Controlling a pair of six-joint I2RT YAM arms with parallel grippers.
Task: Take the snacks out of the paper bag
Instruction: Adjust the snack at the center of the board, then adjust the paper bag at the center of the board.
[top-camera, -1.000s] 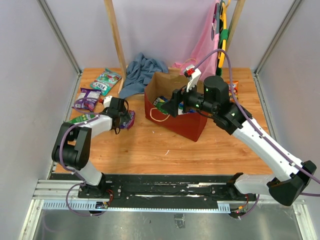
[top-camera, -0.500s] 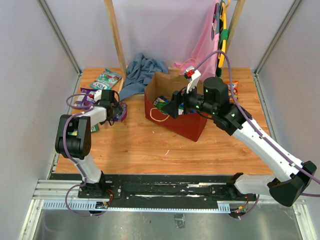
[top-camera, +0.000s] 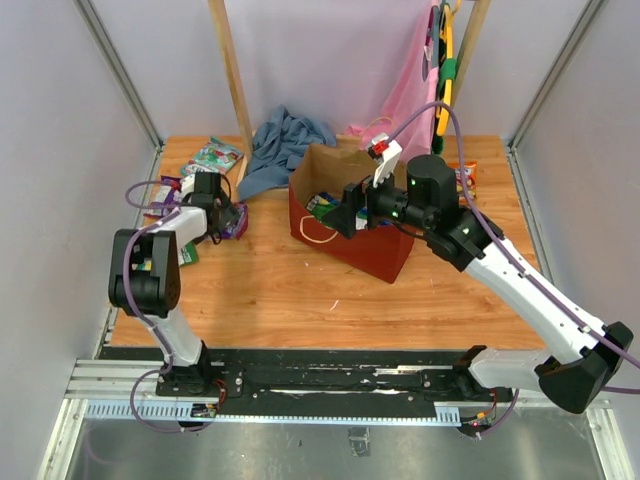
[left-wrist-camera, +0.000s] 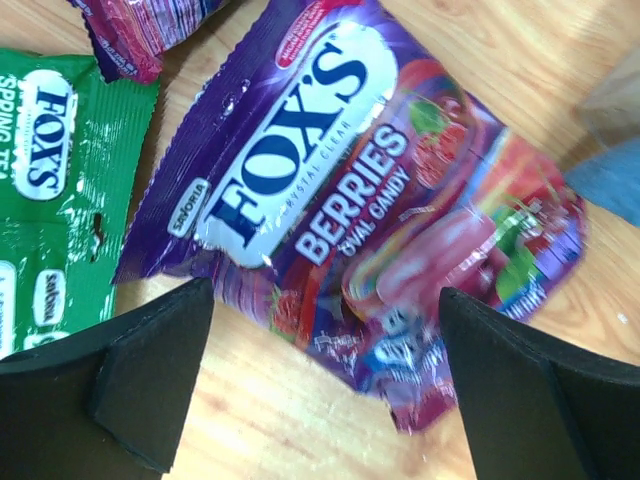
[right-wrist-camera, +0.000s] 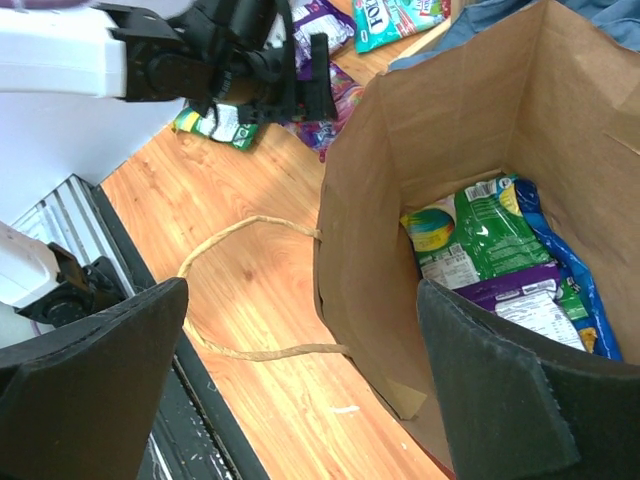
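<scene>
Moving left arm: it had swung from the middle left of the top view to the upper left, taking the purple packet (left-wrist-camera: 350, 200) along.
Left gripper (left-wrist-camera: 320, 340): fingers stood wide apart and gripped nothing; the packet lay flat on the table (top-camera: 300, 290) between them, beside a green packet (left-wrist-camera: 45, 190).
Meaning: one snack was out and set down, so I judged this arm free to fetch another.
Paper bag (top-camera: 352, 248): centre of the top view, standing open, unmoved, with more snacks (right-wrist-camera: 495, 255) inside.
Right gripper (right-wrist-camera: 300, 300): had spread slightly wider, fingers either side of the bag's near wall, clamping nothing.
</scene>
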